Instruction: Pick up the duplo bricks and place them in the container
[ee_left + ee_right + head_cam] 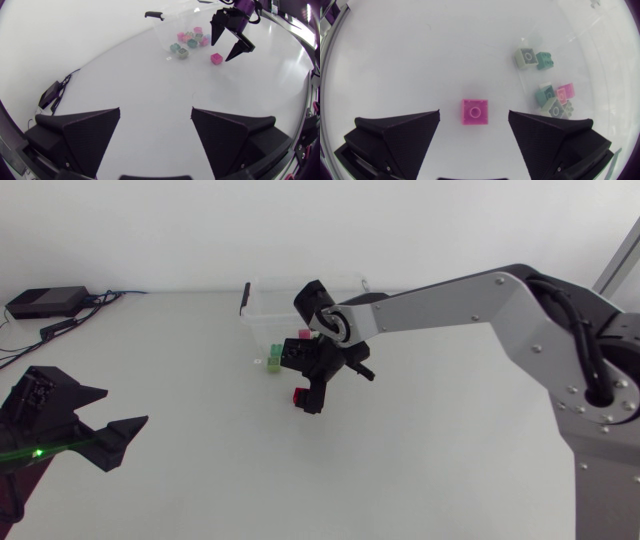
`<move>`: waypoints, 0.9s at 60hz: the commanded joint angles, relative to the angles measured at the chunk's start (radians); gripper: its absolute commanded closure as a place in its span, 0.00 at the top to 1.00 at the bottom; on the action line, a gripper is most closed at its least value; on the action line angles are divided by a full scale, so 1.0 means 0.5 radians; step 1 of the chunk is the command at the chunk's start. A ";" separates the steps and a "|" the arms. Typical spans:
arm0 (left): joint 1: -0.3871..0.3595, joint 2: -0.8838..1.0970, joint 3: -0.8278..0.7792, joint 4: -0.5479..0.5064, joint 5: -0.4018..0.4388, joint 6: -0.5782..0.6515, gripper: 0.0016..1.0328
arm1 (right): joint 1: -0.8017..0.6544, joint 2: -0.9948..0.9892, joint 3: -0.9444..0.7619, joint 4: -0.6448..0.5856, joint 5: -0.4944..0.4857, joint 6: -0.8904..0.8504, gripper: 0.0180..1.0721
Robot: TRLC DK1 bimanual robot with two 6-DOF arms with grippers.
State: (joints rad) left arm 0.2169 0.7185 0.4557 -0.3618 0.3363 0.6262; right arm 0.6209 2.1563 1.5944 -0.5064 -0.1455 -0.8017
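A small pink square plastic brick [474, 111] with one round stud is seen lying flat on the white bench [200, 480]. It is directly under the right arm's black claw [221, 52] and centred in the gap between its two wedge fingers. The fingers are spread wide and neither is touching the brick; this downward-pointing spread is judged to be a line-up for closing on two opposite sides of the brick. Just beyond that claw a clear plastic container [262, 298] with a black handle [154, 15] is placed, close enough that any carry would be short. Ahead of the claw and off to one side, a grey brick [525, 57] and a green brick [545, 60] are seen, with a teal brick [545, 93] and another pink brick [565, 91] nearer the finger. Because the wall is clear, it cannot be told for certain which of these lie inside the container. The left arm's black claw [155, 111] is held up above the bench, well apart from every brick. Its fingers are spread with nothing between them, probably so that the right arm has room.
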 commanded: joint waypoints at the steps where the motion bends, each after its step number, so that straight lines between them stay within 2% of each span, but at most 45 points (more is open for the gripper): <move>1: 0.005 -0.032 -0.065 -0.022 0.015 0.033 0.96 | -0.021 0.108 0.057 -0.058 -0.025 -0.063 0.95; 12: 0.011 -0.038 -0.080 -0.028 0.015 0.052 0.96 | -0.042 0.222 0.192 -0.178 -0.077 -0.078 0.95; 22: 0.002 -0.038 -0.086 -0.031 0.018 0.048 0.96 | -0.039 0.249 0.244 -0.214 -0.108 -0.066 0.86; 28: -0.001 -0.044 -0.095 -0.028 0.018 0.042 0.96 | -0.024 0.265 0.272 -0.260 -0.114 -0.063 0.71; 29: -0.001 -0.050 -0.101 -0.031 0.018 0.039 0.96 | -0.021 0.271 0.272 -0.260 -0.114 -0.059 0.64; 32: 0.002 -0.072 -0.117 -0.028 0.018 0.033 0.96 | -0.011 0.292 0.272 -0.270 -0.114 -0.053 0.52; 43: 0.005 -0.216 -0.193 -0.025 0.018 0.012 0.96 | 0.016 0.295 0.226 -0.257 -0.099 -0.026 0.22; 54: 0.020 -0.388 -0.264 0.009 0.018 -0.090 0.96 | 0.019 0.164 0.072 -0.196 -0.080 -0.007 0.21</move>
State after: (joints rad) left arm 0.2180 0.5476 0.3527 -0.3672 0.3363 0.6106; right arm 0.6209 2.2650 1.6962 -0.6014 -0.1955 -0.8120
